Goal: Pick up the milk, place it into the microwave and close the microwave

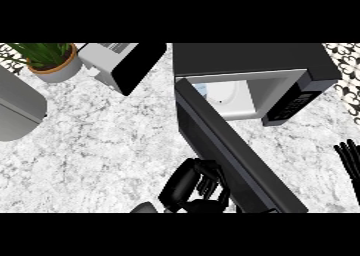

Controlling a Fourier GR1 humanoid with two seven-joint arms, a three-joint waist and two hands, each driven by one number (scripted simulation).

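At six o'clock, the left hand (pixel 196 186) curls, empty, against the open microwave door (pixel 229 150). Right hand (pixel 354 162) rests spread at three o'clock; milk (pixel 203 90) sits inside the microwave (pixel 251 61).

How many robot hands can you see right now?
2. The left hand is low in the middle, against the outer face of the open microwave door, fingers curled. The right hand rests at the right edge, fingers straight.
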